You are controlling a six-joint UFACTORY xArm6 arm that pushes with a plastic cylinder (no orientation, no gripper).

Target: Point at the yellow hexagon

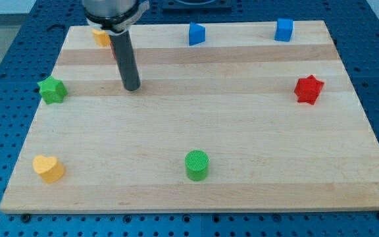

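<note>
The yellow hexagon (101, 36) sits at the board's top left corner, partly hidden behind the arm. My tip (131, 87) rests on the board below and to the right of it, a short way off. A sliver of a red block (114, 49) shows just left of the rod, mostly hidden by it. The rod is dark and upright.
A green star (52, 90) lies at the left edge, a yellow heart (48, 168) at bottom left, a green cylinder (197, 164) at bottom middle. A red star (308, 89) is at right. Two blue blocks (196, 33) (283, 29) sit along the top edge.
</note>
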